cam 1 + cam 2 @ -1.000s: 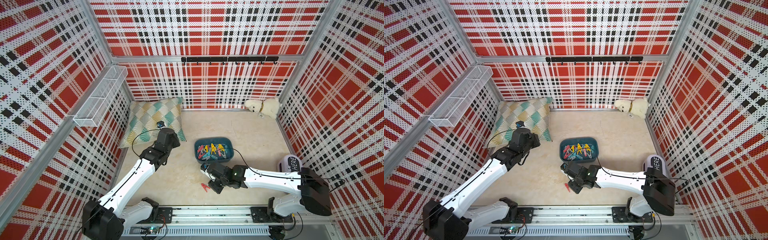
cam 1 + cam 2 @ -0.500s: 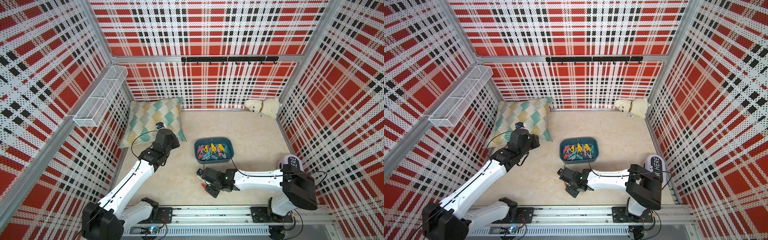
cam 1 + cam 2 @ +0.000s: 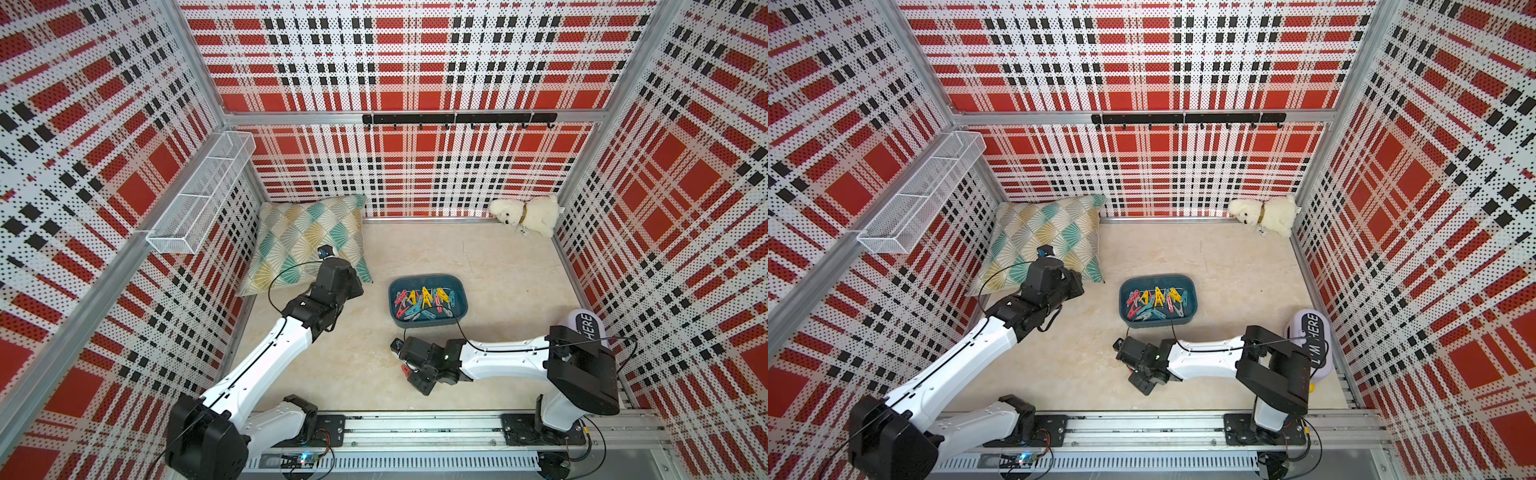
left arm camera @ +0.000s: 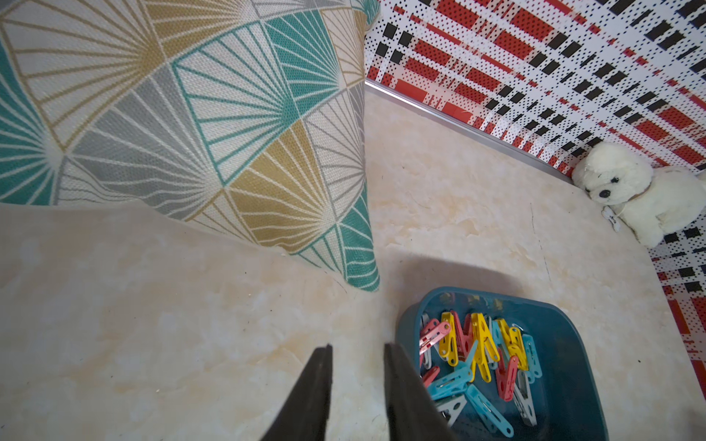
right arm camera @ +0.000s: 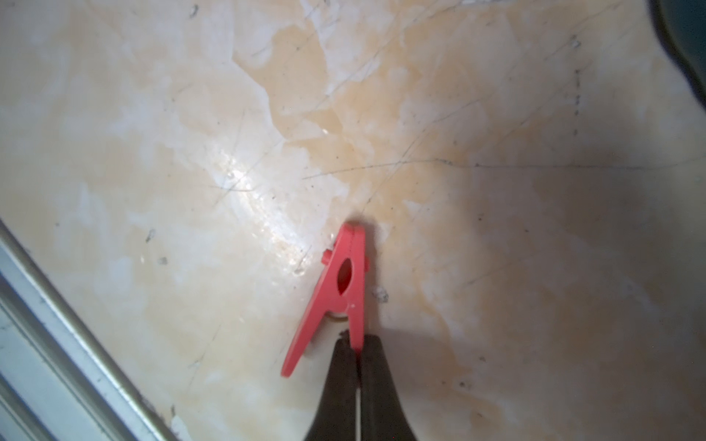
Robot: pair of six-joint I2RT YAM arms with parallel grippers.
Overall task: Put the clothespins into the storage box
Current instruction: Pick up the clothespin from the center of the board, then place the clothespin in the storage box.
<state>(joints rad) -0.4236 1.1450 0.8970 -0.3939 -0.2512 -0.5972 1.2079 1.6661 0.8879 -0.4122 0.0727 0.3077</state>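
Pick step. Right gripper [image 5: 357, 343] had one leg of the lone red pin [image 5: 340, 290] pinched, on the floor just near of the box [image 3: 463, 303]. Left gripper [image 4: 357, 346] was part-spread, empty. Next: lift clear, carry far, drop in box.

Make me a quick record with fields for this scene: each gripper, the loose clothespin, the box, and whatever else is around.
left gripper: open, empty, over floor beside pillow
right gripper: shut on one leg of red clothespin
red clothespin: at floor level, outside storage box
storage box: holds mixed-colour clothespins
other items: plush dog, wire basket
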